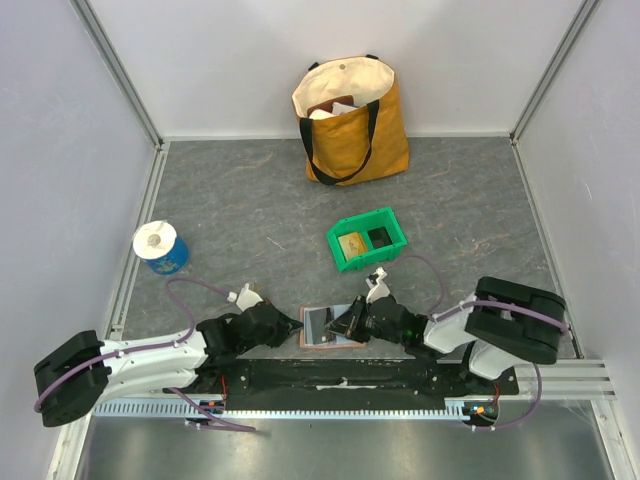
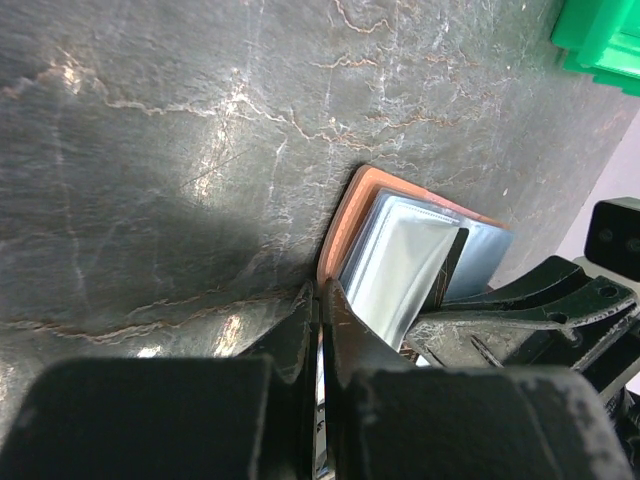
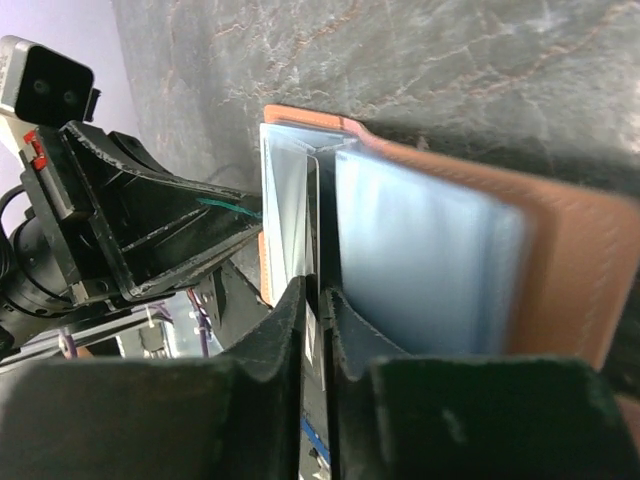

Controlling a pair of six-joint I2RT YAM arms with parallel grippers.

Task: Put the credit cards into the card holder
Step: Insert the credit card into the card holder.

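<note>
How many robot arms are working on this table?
2. The left arm reaches in from lower left, the right arm from lower right; both meet at the open card holder.

The card holder (image 1: 322, 328) lies open on the worktop (image 1: 250, 210) at lower centre. My left gripper (image 1: 296, 326) touches its left edge, and my right gripper (image 1: 351, 324) is over its right side. A credit card (image 2: 452, 268) lies mostly inside its left pocket. The bin (image 1: 372, 259) sits just above, the bag (image 1: 360, 140) at top centre against the back wall, and the roll (image 1: 160, 246) at far left.
</note>
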